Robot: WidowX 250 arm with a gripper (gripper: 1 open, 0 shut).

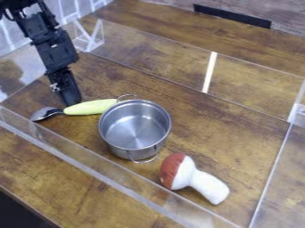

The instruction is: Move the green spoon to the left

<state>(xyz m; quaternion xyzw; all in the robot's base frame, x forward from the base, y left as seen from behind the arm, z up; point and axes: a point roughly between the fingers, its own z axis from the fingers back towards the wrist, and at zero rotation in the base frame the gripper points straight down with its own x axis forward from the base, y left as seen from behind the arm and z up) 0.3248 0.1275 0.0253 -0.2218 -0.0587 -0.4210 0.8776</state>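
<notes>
Mushroom toy (193, 177), red-brown cap, lies nearest on the wooden table (226, 107). Behind it, round steel pot (134, 127), upright. Green spoon (81, 108) lies just left of the pot, metal bowl pointing left. Gripper (70, 93) stands just above the handle, fingers together, holding nothing.

A black robot arm reaches down from the upper left of the frame, its gripper (68, 93) closed just above the green spoon (81, 108), which lies on a wooden table (238, 116) at left centre. A round steel pot (134, 128) sits just right of the spoon's handle; a red-brown-capped mushroom toy (191, 177) lies at lower right.
</notes>
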